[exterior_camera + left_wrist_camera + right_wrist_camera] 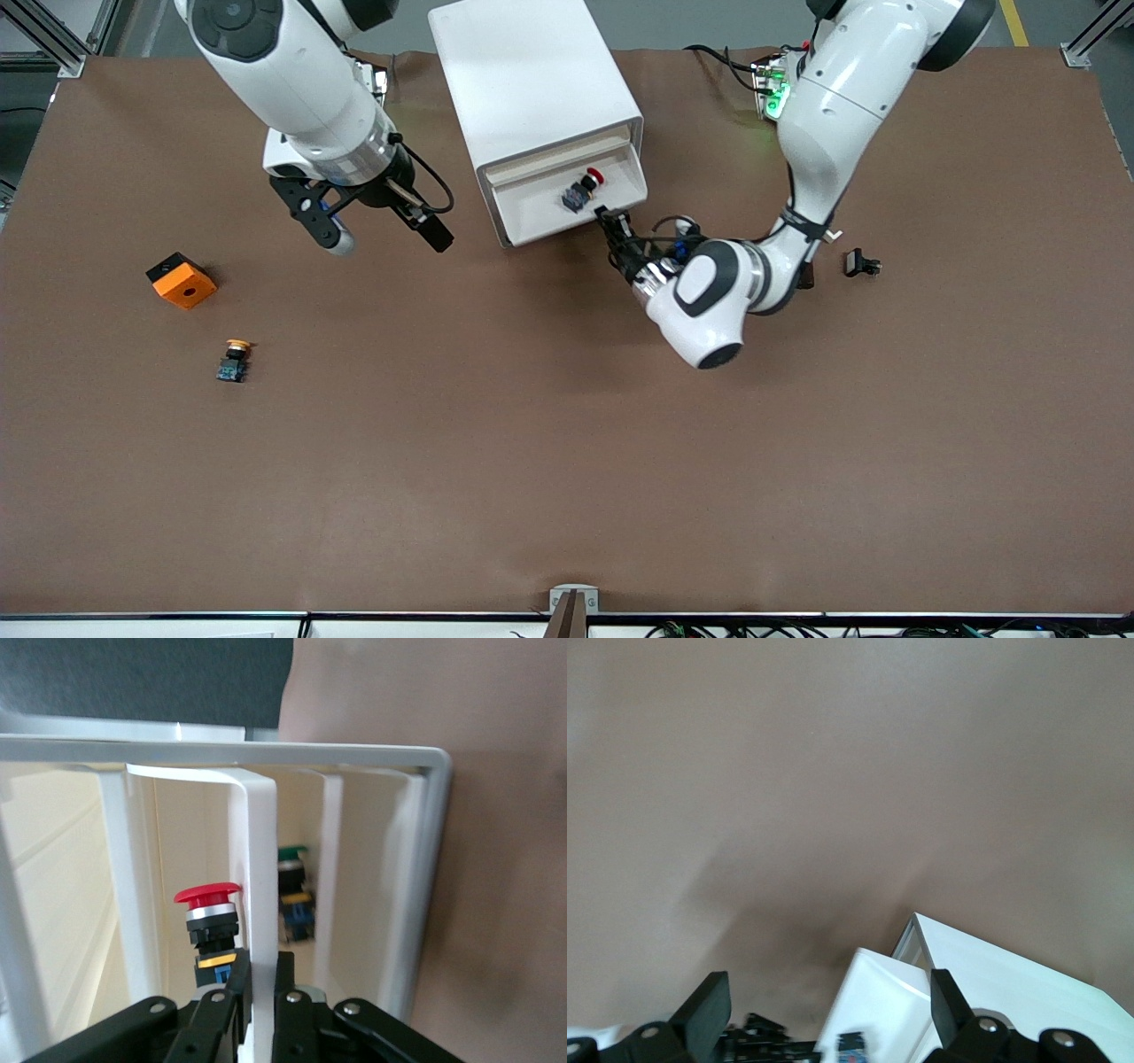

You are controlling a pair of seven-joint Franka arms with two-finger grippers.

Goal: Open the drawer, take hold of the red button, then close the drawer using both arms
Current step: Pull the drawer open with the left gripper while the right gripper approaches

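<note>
Left tool (pixel 608 218) clamps drawer handle (pixel 260 904), button (pixel 583 190) inside

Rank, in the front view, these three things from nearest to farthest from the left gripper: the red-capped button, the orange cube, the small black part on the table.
From the left gripper, shut on the drawer handle:
1. The red-capped button, inside the open drawer.
2. The small black part, toward the left arm's end of the table.
3. The orange cube, toward the right arm's end.

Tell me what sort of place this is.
Probably a robotics lab test bench. Two glossy white robot arms work over a brown covered table edged by aluminium frame posts, with a small white drawer box and loose pushbutton parts set out as props.
</note>
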